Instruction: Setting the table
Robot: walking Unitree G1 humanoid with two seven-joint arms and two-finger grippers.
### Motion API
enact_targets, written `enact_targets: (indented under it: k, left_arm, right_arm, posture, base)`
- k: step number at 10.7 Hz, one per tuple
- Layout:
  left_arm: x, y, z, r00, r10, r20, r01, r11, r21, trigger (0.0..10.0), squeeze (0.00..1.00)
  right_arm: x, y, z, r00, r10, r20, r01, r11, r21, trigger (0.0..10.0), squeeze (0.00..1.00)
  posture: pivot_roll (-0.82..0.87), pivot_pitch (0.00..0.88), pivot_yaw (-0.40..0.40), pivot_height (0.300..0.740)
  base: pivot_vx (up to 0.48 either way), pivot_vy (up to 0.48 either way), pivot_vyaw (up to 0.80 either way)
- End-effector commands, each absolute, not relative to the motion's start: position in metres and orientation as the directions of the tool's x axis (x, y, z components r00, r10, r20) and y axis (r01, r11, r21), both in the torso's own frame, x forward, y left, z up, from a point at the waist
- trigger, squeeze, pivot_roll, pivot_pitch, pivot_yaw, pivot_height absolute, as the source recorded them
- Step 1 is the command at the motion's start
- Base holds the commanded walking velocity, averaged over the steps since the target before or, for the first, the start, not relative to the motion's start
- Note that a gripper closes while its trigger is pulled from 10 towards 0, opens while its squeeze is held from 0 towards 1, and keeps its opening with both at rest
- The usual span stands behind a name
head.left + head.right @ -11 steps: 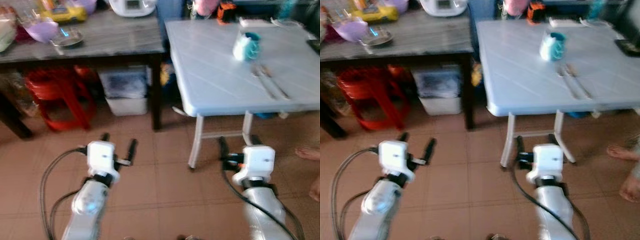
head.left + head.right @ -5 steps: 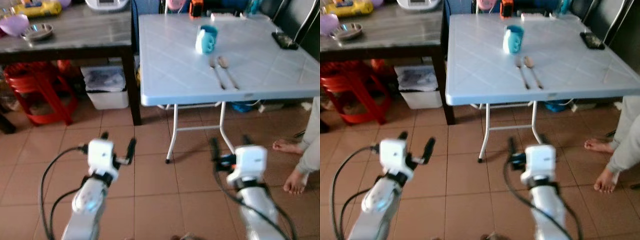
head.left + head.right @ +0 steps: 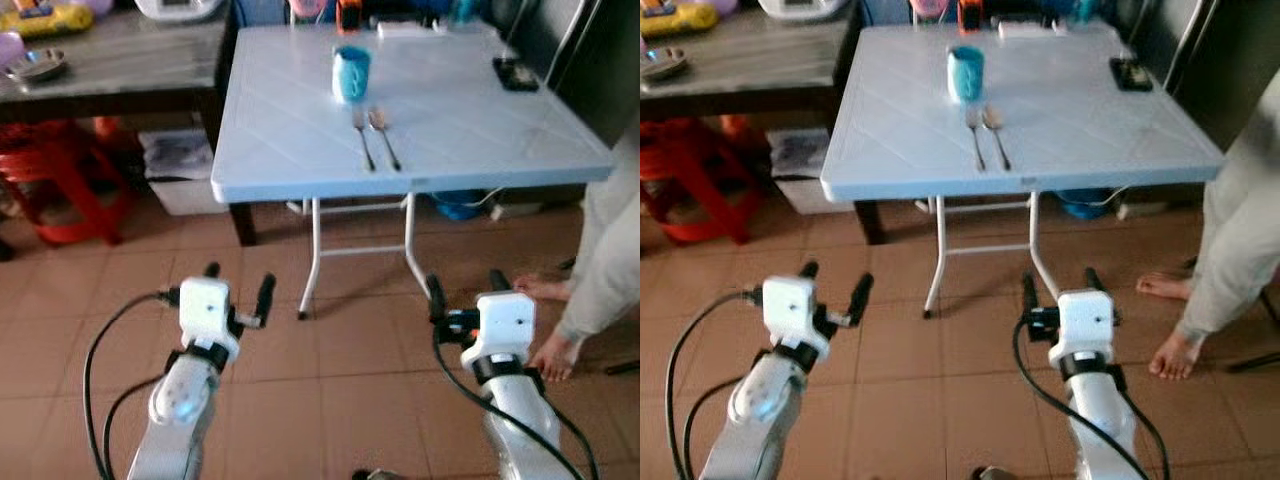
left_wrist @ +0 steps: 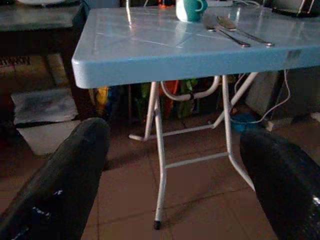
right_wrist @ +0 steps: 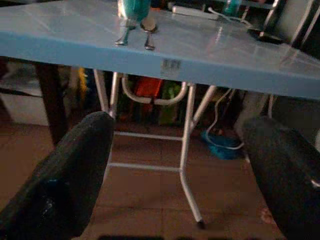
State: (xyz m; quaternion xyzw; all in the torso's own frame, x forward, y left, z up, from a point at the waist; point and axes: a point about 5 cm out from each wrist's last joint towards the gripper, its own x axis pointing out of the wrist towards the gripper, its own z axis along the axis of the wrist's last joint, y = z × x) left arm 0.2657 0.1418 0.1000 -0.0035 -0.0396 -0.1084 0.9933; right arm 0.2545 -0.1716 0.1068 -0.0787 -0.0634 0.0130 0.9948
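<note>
A light blue folding table (image 3: 450, 140) stands straight ahead. A teal mug (image 3: 351, 73) sits on it toward the far left. Just in front of the mug lie a fork (image 3: 362, 138) and a spoon (image 3: 383, 135), side by side. My left gripper (image 3: 238, 288) hangs open and empty over the tiled floor, short of the table's near edge. My right gripper (image 3: 467, 295) is open and empty too, level with the left one. The left wrist view shows the mug (image 4: 189, 9) and the cutlery (image 4: 235, 34) above the table's edge.
A dark wooden table (image 3: 110, 70) with a metal bowl (image 3: 36, 64) and a yellow packet stands at the left, with red stools (image 3: 60, 180) and a white bin (image 3: 180, 165) under it. A person's leg and bare foot (image 3: 555, 350) stand at the right. A dark object (image 3: 514, 73) lies on the blue table's far right.
The camera has swung toward the blue table, so the table now sits centred and the wooden table slides off left. More of a person's leg has come into view at right. Both grippers stay open.
</note>
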Motion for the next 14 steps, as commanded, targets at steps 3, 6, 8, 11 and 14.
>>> enact_targets:
  k: [3, 6, 8, 11, 14]
  left_arm:
    - [0.2642, 0.1471, 0.1027, 0.971, -0.219, 0.094, 0.220, 0.975, 0.000, 10.0, 0.00]
    - [0.2640, 0.1452, 0.1021, 0.968, -0.233, 0.095, 0.234, 0.972, -0.008, 10.0, 0.00]
    - [0.2631, 0.1442, 0.1013, 0.965, -0.245, 0.091, 0.247, 0.969, -0.010, 10.0, 0.00]
    - [0.2619, 0.1431, 0.0989, 0.964, -0.252, 0.084, 0.254, 0.967, -0.014, 10.0, 0.00]
    - [0.2619, 0.1428, 0.0989, 0.963, -0.254, 0.085, 0.256, 0.966, -0.015, 10.0, 0.00]
  right_arm:
    - [0.2539, -0.1694, 0.1055, 0.992, 0.043, 0.122, -0.024, 0.988, -0.152, 10.0, 0.00]
    - [0.2540, -0.1696, 0.1063, 0.991, 0.040, 0.125, -0.021, 0.988, -0.155, 10.0, 0.00]
    - [0.2531, -0.1699, 0.1059, 0.992, 0.039, 0.122, -0.020, 0.988, -0.155, 10.0, 0.00]
    - [0.2529, -0.1695, 0.1045, 0.993, 0.040, 0.115, -0.024, 0.990, -0.136, 10.0, 0.00]
    - [0.2539, -0.1697, 0.1058, 0.992, 0.043, 0.121, -0.025, 0.990, -0.142, 10.0, 0.00]
  posture:
    - [-0.08, 0.162, 0.051, 0.740]
    - [-0.08, 0.163, 0.053, 0.740]
    - [-0.08, 0.166, 0.058, 0.740]
    - [-0.08, 0.165, 0.055, 0.740]
    - [-0.08, 0.164, 0.055, 0.740]
  base:
    - [0.282, 0.000, 0.00]
    - [0.353, 0.000, 0.00]
    - [0.390, 0.000, 0.00]
    - [0.393, 0.000, 0.00]
    - [0.391, 0.000, 0.00]
